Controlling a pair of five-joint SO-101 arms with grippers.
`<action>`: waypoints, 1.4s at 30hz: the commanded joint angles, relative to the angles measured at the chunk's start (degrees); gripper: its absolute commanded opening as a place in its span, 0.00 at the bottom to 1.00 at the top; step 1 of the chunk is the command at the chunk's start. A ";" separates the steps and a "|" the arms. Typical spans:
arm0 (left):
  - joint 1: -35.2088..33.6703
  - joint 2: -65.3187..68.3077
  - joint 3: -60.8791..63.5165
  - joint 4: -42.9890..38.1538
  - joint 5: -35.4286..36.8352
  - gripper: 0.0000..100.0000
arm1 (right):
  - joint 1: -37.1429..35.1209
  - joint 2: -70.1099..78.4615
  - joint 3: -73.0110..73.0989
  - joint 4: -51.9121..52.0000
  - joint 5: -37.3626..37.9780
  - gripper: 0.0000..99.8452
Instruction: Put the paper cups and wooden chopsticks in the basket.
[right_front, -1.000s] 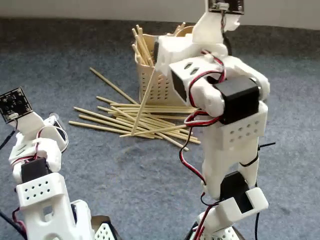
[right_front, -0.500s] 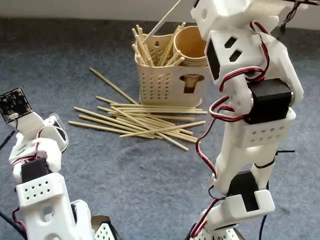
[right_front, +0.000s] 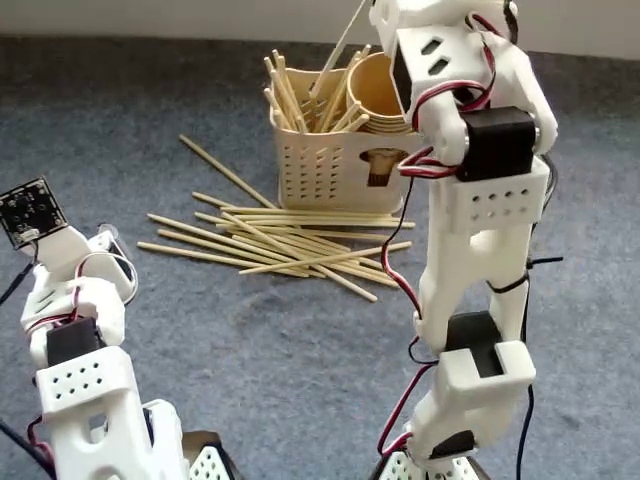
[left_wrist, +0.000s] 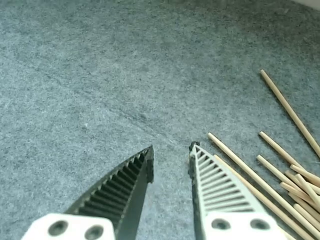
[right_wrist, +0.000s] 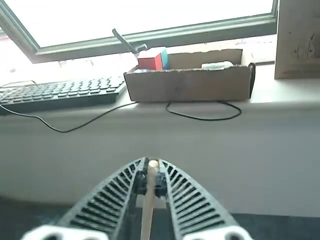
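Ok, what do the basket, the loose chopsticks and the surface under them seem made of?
Basket: cream plastic, apparently moulded, matte; its wall has regular rows of holes.
Chopsticks: pale bare wood, likely unlacquered; dull tan, no shine. The chopstick in the right end effector looks the same.
Surface: grey felt or short-pile carpet; fuzzy, flecked texture.

You have pale tan chopsticks (right_front: 290, 250) on a mottled blue-grey worktop (right_front: 280, 360). The basket (right_front: 320, 175) is cream, patterned with a grid of small holes and a brown motif; the cups (right_front: 378, 90) are kraft brown. The arms (right_front: 480, 250) are white with black motors (right_front: 497, 140). Your left hand (left_wrist: 171, 155) pairs a black ribbed finger (left_wrist: 125, 185) with a white ribbed finger (left_wrist: 220, 195).
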 joint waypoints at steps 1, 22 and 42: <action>0.04 -1.10 -0.57 -1.23 0.88 0.13 | 0.04 0.84 -1.54 4.88 0.97 0.01; 0.04 -1.10 -0.57 -1.23 0.88 0.13 | -11.91 -1.89 -10.33 34.15 7.38 0.14; -0.13 -1.10 -0.57 -1.32 0.88 0.13 | -24.31 -4.18 19.38 39.16 20.75 0.13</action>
